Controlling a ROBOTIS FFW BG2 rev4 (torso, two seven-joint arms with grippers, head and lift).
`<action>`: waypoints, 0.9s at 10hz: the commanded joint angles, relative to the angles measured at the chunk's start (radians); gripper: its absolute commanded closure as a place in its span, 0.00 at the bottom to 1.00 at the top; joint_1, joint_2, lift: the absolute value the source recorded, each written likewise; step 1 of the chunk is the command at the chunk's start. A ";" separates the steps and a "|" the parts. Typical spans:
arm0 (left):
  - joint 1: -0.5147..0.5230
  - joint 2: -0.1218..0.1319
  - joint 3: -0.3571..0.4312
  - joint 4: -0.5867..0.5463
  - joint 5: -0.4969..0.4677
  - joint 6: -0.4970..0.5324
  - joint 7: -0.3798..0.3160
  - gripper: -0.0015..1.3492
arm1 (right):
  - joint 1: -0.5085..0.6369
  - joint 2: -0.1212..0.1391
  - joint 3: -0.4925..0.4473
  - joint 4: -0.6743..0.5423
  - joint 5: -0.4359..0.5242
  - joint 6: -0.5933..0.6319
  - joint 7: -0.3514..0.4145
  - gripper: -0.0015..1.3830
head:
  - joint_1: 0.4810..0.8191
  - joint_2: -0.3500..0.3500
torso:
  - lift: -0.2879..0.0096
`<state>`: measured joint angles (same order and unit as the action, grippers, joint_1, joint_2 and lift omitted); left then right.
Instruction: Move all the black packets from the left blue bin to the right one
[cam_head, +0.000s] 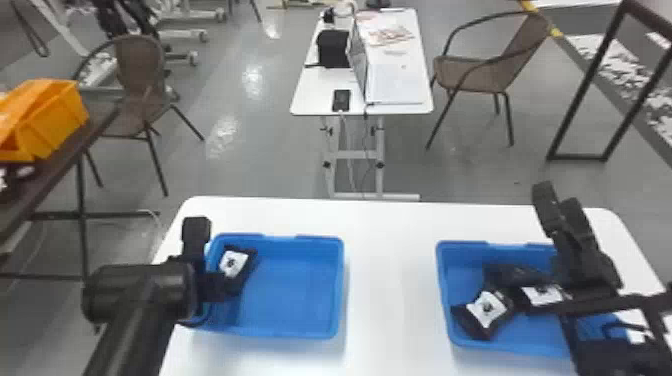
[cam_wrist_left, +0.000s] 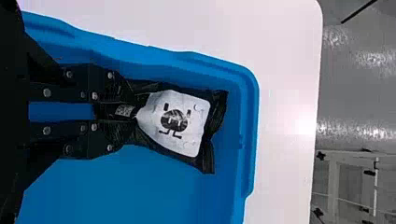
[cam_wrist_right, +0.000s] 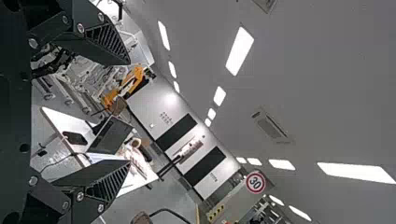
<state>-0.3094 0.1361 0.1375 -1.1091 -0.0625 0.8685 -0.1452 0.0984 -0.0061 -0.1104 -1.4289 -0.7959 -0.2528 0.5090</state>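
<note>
The white bench (cam_head: 390, 250) is carrying both bins; the left bin (cam_head: 295, 285) is sitting inside the bench's far left corner, the right bin (cam_head: 462, 275) toward its right edge, and the two are standing well apart; a packet slipping midway would be dropping onto the bench. The right arm (cam_head: 582, 265) is hanging over the right bin, so a left arm (cam_head: 140, 295) bringing its load across would be risking a knock, unless the right arm is first giving way. The right tool (cam_wrist_right: 129, 112) is standing wide and empty, pointing up and away from the bins; the left tool (cam_wrist_left: 123, 113) is pinching the near end of the held packet (cam_wrist_left: 175, 123), with its two sides close together. That packet is lying label up by the left bin's left wall, near the far left corner; whether it is resting on the bottom, I cannot tell. Lifting seems to be the next move; because the tool is gripping only one end, the slick, soft bag could be swinging, sliding out, or catching its free end on the rim. At least three others are lying in the right bin, a labelled packet (cam_head: 487, 309) near its left wall among them; they are bunching together, so a careless release could be leaving the new one perched on them or tipping over the rim.
</note>
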 joint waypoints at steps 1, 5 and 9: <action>0.015 0.028 -0.032 -0.003 -0.011 -0.078 -0.082 0.90 | 0.000 0.000 0.008 -0.001 0.000 0.006 0.000 0.21 | 0.63 0.63 | 0.97; 0.250 -0.032 -0.045 -0.307 0.032 -0.306 -0.258 0.90 | 0.006 0.000 0.035 0.004 0.000 0.030 0.029 0.21 | 0.63 0.58 | 0.97; 0.194 -0.039 -0.213 -0.322 0.096 -0.405 -0.494 0.90 | -0.040 0.000 0.077 0.045 0.061 0.083 0.085 0.21 | 0.63 0.42 | 0.97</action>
<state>-0.0750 0.0938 -0.0496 -1.4733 0.0149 0.4800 -0.6274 0.0705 -0.0061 -0.0405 -1.3914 -0.7531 -0.1824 0.5904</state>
